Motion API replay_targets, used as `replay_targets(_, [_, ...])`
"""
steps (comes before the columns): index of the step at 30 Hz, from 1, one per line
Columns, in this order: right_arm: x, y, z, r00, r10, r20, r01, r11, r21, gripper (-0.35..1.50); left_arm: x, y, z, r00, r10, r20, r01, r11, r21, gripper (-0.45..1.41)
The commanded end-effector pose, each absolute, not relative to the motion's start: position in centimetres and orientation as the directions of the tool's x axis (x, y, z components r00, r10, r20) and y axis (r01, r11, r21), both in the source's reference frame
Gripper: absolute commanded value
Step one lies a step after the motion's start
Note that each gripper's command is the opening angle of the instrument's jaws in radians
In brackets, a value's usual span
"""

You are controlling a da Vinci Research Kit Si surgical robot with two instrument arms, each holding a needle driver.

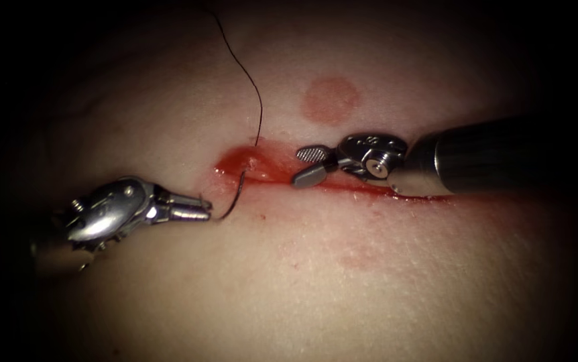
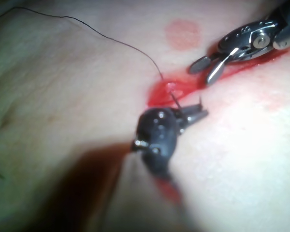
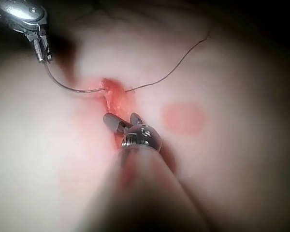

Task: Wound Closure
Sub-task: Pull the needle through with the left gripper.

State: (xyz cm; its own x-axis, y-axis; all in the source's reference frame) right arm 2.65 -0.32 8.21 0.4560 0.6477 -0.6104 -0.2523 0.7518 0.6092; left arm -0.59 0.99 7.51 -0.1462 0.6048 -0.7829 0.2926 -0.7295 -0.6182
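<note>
The tissue [image 1: 369, 288] has a red cut [image 1: 359, 188] running left to right. My left tool [image 1: 207, 209] lies at the cut's left end, shut on one end of the curved needle [image 1: 235, 195]. The needle's other end sits in the tissue lip at the cut's left end, as the right wrist view shows along the needle [image 3: 67, 87]. Black thread [image 1: 252, 80] runs from the far side down to that spot. My right tool [image 1: 298, 167] hovers over the cut just right of the needle, jaws open, holding nothing. The left tool [image 2: 200, 112] and right tool [image 3: 121, 117] appear close up.
Red fluid [image 1: 252, 164] pools in the cut's left end. A round red mark [image 1: 330, 100] lies on the tissue beyond the cut. The right tool's shaft [image 1: 490, 157] lies along the cut's right half. Thread [image 2: 111, 38] trails loose across the far tissue.
</note>
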Motion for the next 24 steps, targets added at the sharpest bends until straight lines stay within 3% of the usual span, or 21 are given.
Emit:
replay_targets(1, [2.70,-0.35,8.27,0.456,0.648,-0.610,-0.249,0.751,0.612,1.25,-0.64,0.92,7.56,-0.148,0.607,-0.781,0.305,-0.723,-0.619,-0.35])
replay_targets(9, [2.71,-0.37,8.25,0.454,0.657,-0.603,-0.245,0.742,0.624,1.25,-0.65,0.77,7.35,-0.141,0.615,-0.776,0.349,-0.702,-0.621,-0.35])
replay_targets(24, [2.72,-0.39,8.17,0.445,0.670,-0.595,-0.248,0.730,0.636,1.25,-0.68,1.02,7.06,-0.085,0.403,-0.911,0.161,-0.897,-0.412,-0.35])
